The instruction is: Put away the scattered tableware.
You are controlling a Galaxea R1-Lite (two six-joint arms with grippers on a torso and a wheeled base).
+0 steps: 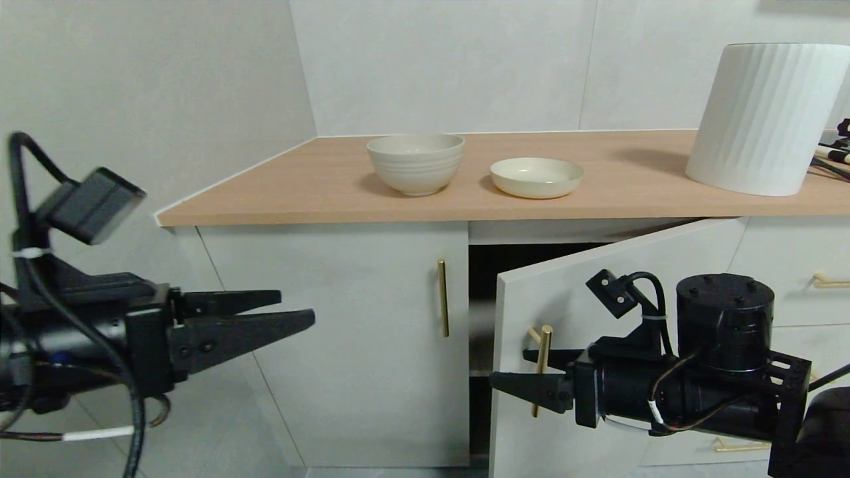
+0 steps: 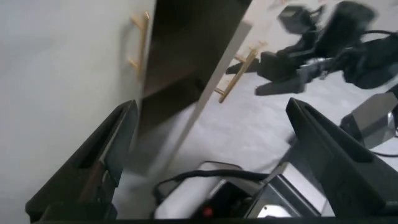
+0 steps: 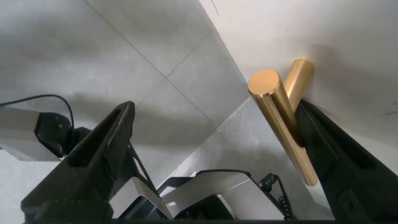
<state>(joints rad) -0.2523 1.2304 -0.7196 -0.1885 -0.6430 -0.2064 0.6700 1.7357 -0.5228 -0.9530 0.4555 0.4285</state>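
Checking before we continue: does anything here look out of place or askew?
Only the cabinet door hangs ajar, the right gripper at its gold handle. The bowl and dish sit upright on the countertop, nothing spilled.

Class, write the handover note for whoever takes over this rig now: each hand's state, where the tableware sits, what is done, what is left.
Left hand: open, empty, before the closed cabinet door.
Right hand: open, fingers either side of the brass bar handle of the part-open white cabinet door, not clamped.
Tableware: beige ribbed bowl and cream shallow plate stand apart, side by side, on the wooden countertop.
Done: door part open.
Left: both pieces not yet put away, probably into the cabinet; then shut the door.
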